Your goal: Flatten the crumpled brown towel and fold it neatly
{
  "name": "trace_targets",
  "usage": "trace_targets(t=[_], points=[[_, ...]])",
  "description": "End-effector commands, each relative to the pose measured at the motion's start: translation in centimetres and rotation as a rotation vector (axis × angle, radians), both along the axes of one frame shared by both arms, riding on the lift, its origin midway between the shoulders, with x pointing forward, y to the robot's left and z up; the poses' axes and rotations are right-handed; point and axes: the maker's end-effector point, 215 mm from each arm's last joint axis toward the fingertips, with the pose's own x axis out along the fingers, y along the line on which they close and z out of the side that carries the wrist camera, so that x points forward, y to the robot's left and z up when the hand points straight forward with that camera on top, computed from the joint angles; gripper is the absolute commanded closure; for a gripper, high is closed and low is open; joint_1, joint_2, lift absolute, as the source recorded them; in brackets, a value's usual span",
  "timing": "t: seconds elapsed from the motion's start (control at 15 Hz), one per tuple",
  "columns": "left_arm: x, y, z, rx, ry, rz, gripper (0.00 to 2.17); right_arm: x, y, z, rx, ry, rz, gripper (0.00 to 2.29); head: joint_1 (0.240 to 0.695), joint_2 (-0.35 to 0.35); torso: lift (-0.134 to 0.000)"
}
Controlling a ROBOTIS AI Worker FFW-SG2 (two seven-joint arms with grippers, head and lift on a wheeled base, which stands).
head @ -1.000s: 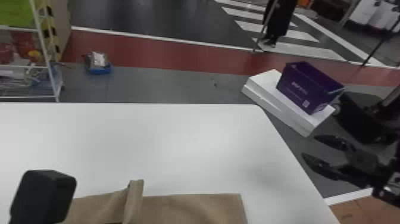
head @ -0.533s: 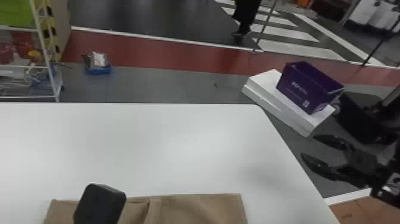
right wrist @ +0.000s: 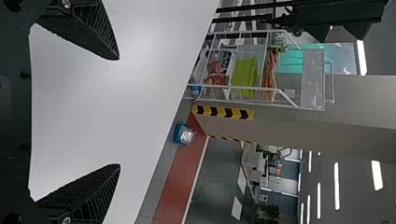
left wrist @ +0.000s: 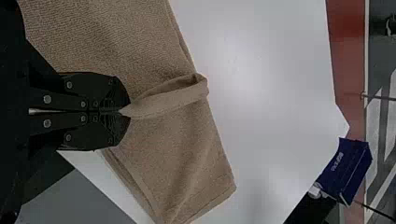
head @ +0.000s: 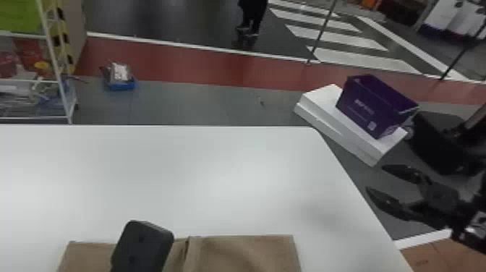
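Left arm point(head: 143, 246) low over towel point(head: 242, 255), jaws pinching it; right arm point(head: 439, 197) beside table point(head: 217, 181), jaws spread.

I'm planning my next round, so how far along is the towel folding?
The brown towel looks largely spread, with layered edges suggesting some folding. The left tool pinches a raised ridge of it. Remaining: smooth that ridge and, probably, finish folding.

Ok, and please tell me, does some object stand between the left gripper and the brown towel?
No, nothing visible stands between them. The fingers of the left gripper are closed together on the end of a raised fold of the brown towel, so the gripper is already at the cloth.
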Motion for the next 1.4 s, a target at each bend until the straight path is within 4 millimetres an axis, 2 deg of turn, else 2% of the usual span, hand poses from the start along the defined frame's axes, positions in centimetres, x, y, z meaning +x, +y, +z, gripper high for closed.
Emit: trace_targets(t=[0.0,0.33,0.4,0.47,0.53,0.6,0.73,0.87,0.93,1.13,1.2,1.33], points=[[-0.5,-1.0,0.1,-0.004,0.003,-0.007,1.43,0.0,-0.1,0.0,-0.002,-0.003,0.0,0.05,0.695,-0.35,-0.124],[-1.1,-2.2,-2.2,0.099,-0.01,-0.018,1.43,-0.2,0.0,-0.2,-0.002,0.0,0.0,0.05,0.695,-0.35,-0.124],[-0.8,-2.8,-2.3,0.104,-0.032,-0.023,1.31,-0.2,-0.1,-0.1,-0.003,-0.001,-0.002,0.05,0.695,-0.35,-0.124],[-0.4,-3.3,-2.2,0.107,-0.059,-0.027,0.77,-0.2,-0.2,-0.1,-0.003,-0.002,-0.003,0.05,0.695,-0.35,-0.124],[0.7,-4.5,-1.1,0.085,-0.121,-0.03,0.09,-0.2,-0.2,-0.1,-0.003,-0.002,-0.003,0.05,0.695,-0.35,-0.124],[1.3,-4.9,-0.2,0.077,-0.164,-0.022,0.0,-0.2,-0.2,-0.1,-0.003,-0.002,-0.003,0.05,0.695,-0.35,-0.124],[3.4,-4.5,1.6,0.074,-0.277,0.013,0.0,-0.2,-0.1,-0.1,-0.006,-0.009,-0.002,0.05,0.695,-0.35,-0.124],[6.9,-4.3,6.5,0.02,-0.498,0.089,0.04,-0.2,-0.1,-0.1,-0.006,-0.01,0.0,0.05,0.695,-0.35,-0.124],[8.0,-3.3,7.4,0.028,-0.538,0.129,0.04,-0.2,0.0,-0.1,-0.003,-0.012,0.001,0.05,0.695,-0.35,-0.124],[10.8,0.6,7.5,0.032,-0.582,0.212,0.04,-1.0,1.5,0.2,0.007,-0.014,0.027,0.05,0.695,-0.35,-0.124],[12.2,3.1,6.4,0.047,-0.57,0.252,0.04,-1.4,2.2,0.5,0.016,-0.014,0.038,0.05,0.695,-0.35,-0.124],[14.4,7.3,6.3,-0.027,-0.574,0.314,0.04,-2.1,4.3,0.4,0.085,0.038,0.061,0.05,0.695,-0.35,-0.124]])
